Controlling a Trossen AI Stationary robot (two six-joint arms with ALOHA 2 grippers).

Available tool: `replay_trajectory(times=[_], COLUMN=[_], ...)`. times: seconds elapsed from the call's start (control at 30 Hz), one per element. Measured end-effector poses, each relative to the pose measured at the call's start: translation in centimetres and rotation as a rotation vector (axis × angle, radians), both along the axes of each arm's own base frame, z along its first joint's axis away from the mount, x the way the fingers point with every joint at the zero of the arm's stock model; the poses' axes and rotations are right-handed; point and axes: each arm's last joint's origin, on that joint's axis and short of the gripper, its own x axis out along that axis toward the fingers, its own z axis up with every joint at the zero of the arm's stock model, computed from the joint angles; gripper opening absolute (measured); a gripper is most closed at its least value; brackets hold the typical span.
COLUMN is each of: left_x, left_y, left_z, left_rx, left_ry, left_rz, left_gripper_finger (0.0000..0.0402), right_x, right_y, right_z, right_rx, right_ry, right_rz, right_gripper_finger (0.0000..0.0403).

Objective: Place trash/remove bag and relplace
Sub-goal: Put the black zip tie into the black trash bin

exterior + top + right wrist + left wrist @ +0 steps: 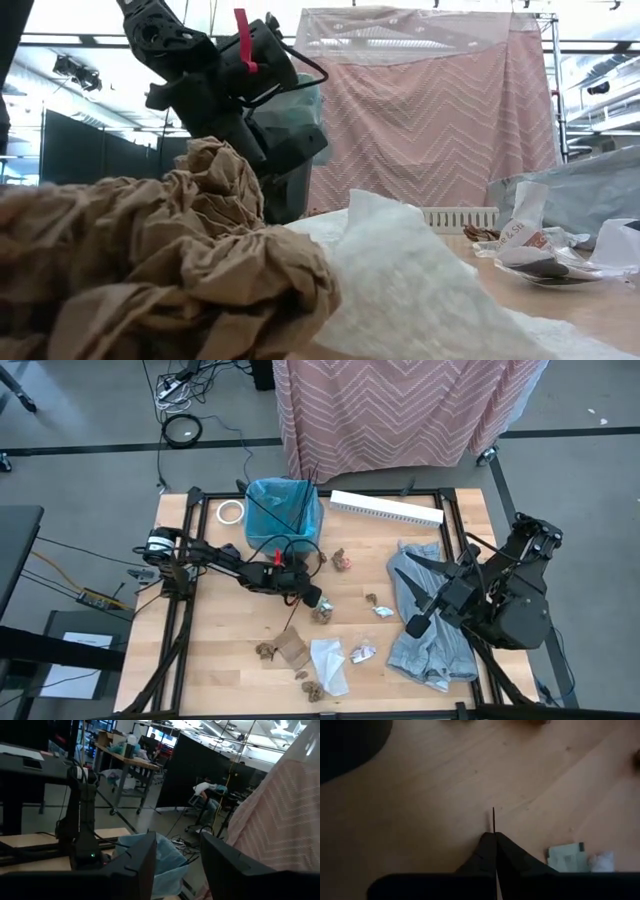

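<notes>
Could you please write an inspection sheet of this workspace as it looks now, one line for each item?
Surface: wooden table, partly bare.
Job's things: bin with blue bag at the far edge; brown crumpled lumps, white tissue and a flat cardboard piece scattered on the table.
Clutter: white tape ring, white ridged strip, grey cloth.
Grippers: left gripper shut on a thin dark stick over the table; right gripper open, above the cloth.
Cables: loose on the floor.
Surroundings: pink zigzag curtain; a person seated far off.
</notes>
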Motion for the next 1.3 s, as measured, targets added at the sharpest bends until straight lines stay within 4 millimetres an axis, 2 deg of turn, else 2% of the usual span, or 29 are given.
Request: replay_trajectory(times=[0.1, 0.33, 0.47, 0.67, 0.83, 0.97, 1.1, 1.2, 1.3], left_x=[0.3, 1.9, 2.8, 3.7, 4.2, 3.3, 1.1, -0.6, -1.3], left_y=[-0.3, -1.4, -1.4, -0.6, -0.3, 0.5, 0.9, 1.5, 2.9], left_z=[1.1, 6.7, 10.8, 16.3, 23.8, 30.9, 36.9, 39.4, 40.6], left_rx=[-0.056, -0.062, 0.012, 0.155, 0.347, 0.563, 0.747, 0.969, 1.094], left_ry=[-0.083, -0.276, -0.383, -0.451, -0.56, -0.585, -0.599, -0.441, -0.371], left_rz=[0.011, -0.014, -0.054, -0.066, -0.124, -0.117, -0.066, -0.005, 0.053], left_gripper_finger=[0.0004, 0.0002, 0.0001, 0.0001, 0.0001, 0.0, 0.0, 0.0, 0.0], right_x=[0.0, 0.1, 0.1, 0.1, 0.1, 0.1, 0.1, 0.2, 0.2], right_y=[0.0, -0.1, -0.1, -0.1, -0.1, -0.1, -0.1, -0.2, -0.2], right_z=[0.0, 0.0, 0.0, 0.0, 0.0, 0.0, 0.0, 0.0, 0.0], right_rx=[-0.001, -0.002, -0.001, -0.001, 0.0, 0.001, 0.001, 0.001, 0.001], right_ry=[0.0, 0.001, 0.001, 0.001, 0.0, -0.001, -0.001, -0.001, -0.001], right_rz=[0.0, -0.004, -0.007, -0.007, -0.007, -0.007, -0.007, -0.008, -0.01], right_gripper_finger=[0.0135, 0.0132, 0.0132, 0.0132, 0.0132, 0.0129, 0.0128, 0.0128, 0.0128])
